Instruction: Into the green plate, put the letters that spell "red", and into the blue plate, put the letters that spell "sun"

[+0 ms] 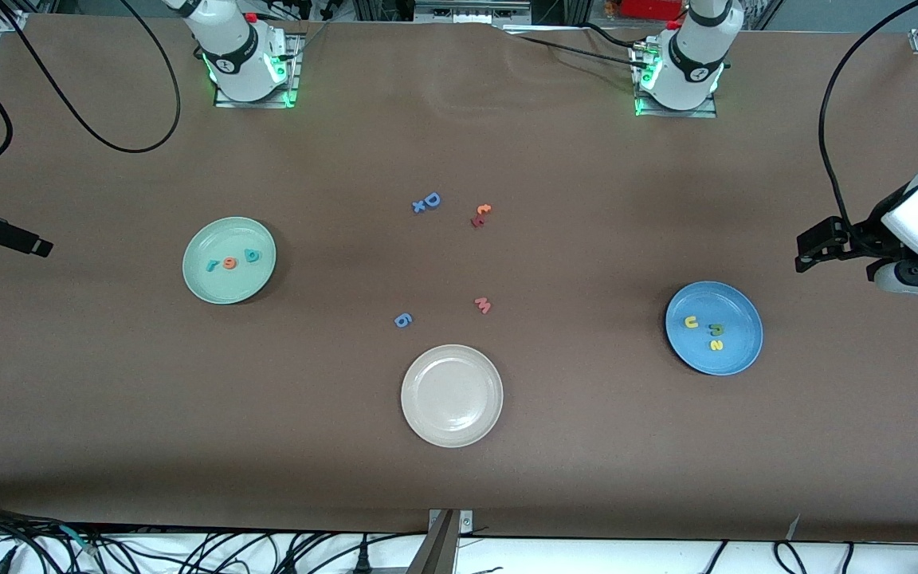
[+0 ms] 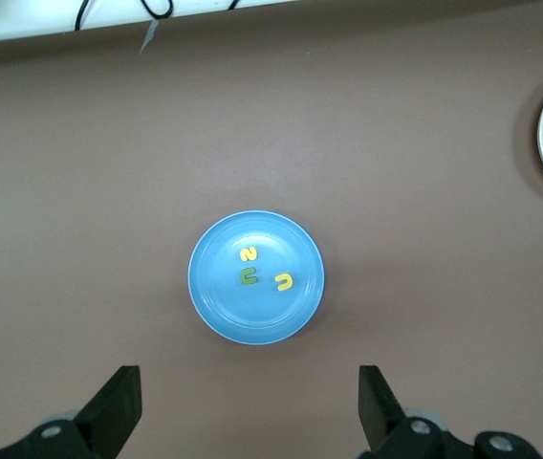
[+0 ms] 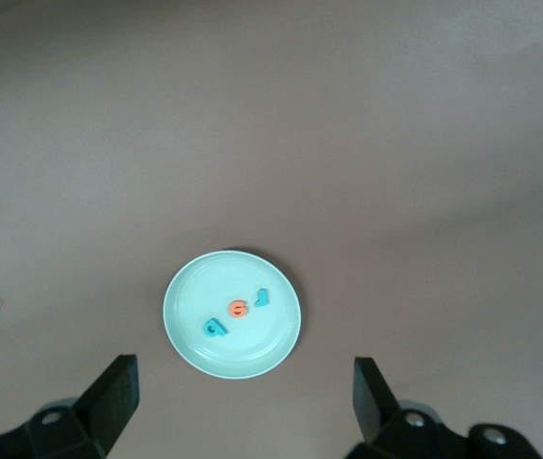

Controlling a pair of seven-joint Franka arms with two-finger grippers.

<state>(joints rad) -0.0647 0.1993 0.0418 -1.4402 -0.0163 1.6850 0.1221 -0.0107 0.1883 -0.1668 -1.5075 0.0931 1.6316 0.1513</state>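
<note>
Left gripper (image 2: 250, 413) open, up over bare table beside blue plate (image 2: 216, 296) holding s, u, n (image 2: 249, 278). Right gripper (image 3: 243, 406) open beside green plate (image 3: 187, 335) holding r, e, d (image 3: 239, 308). Only front view shows white plate (image 1: 427, 422) whole.

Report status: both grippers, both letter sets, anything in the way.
Left gripper open, empty; right gripper the same. Teal-and-orange foam letters in round mint-green plate; yellow-and-green foam letters in round blue plate. Nothing obstructing.

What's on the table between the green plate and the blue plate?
In the front view, between the green plate and the blue plate lie a blue 6 and a pink m.
</note>
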